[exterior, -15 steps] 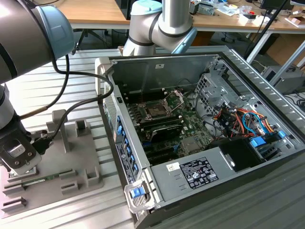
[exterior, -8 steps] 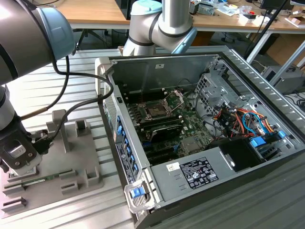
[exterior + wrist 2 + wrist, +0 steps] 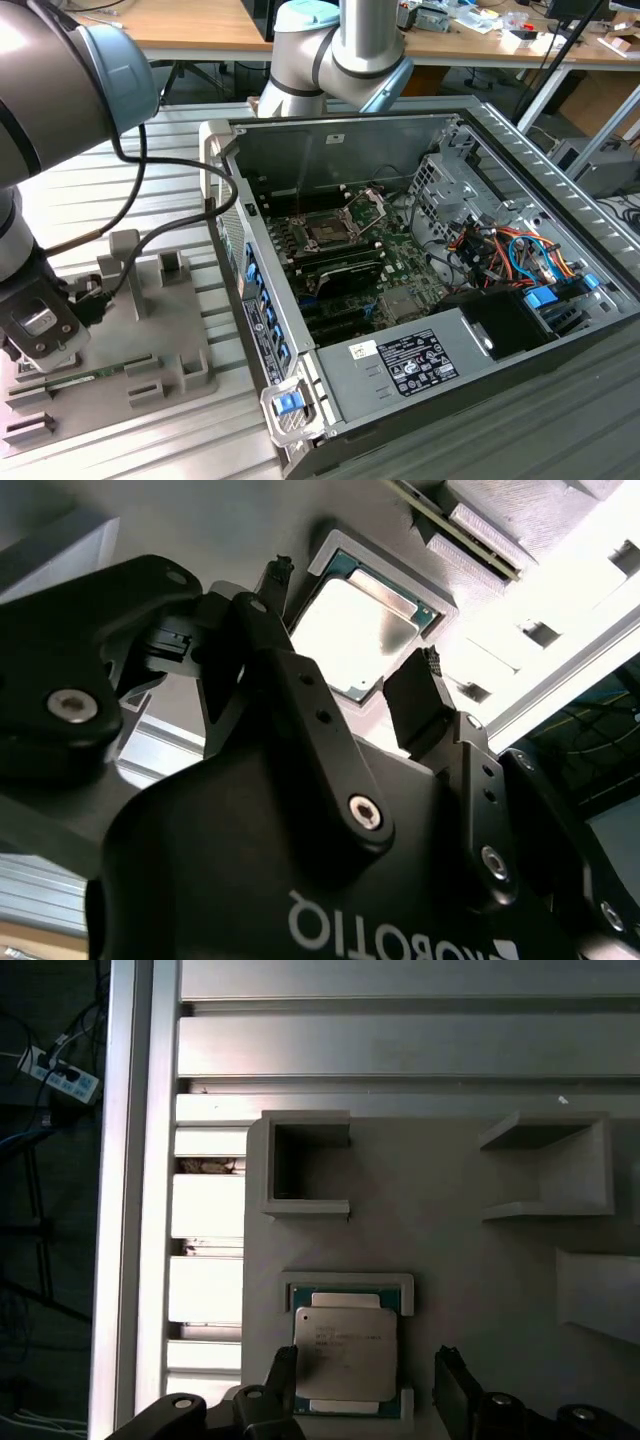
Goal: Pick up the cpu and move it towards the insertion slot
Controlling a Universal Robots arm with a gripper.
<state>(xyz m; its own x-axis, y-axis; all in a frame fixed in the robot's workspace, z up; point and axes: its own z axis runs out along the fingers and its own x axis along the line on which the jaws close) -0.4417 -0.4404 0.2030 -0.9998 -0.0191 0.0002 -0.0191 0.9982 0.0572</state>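
Your gripper (image 3: 367, 1362) has its claw spread. In both wrist views the black fingers (image 3: 283, 1370) straddle the cpu (image 3: 345, 1345): one sits just beside one edge, the other stands off the opposite edge w/ a clear gap, so nothing's pinched. The cpu lies flat in a shallow square pocket of the grey fixture plate (image 3: 165, 330), silvery top up, green rim showing. In the exterior view, plate & gripper are at lower left. The insertion slot (image 3: 328, 232) is well apart from them, on the green board inside the open pc case (image 3: 330, 150) at mid-frame. A green memory stick (image 3: 75, 376) lies on the plate near the gripper.
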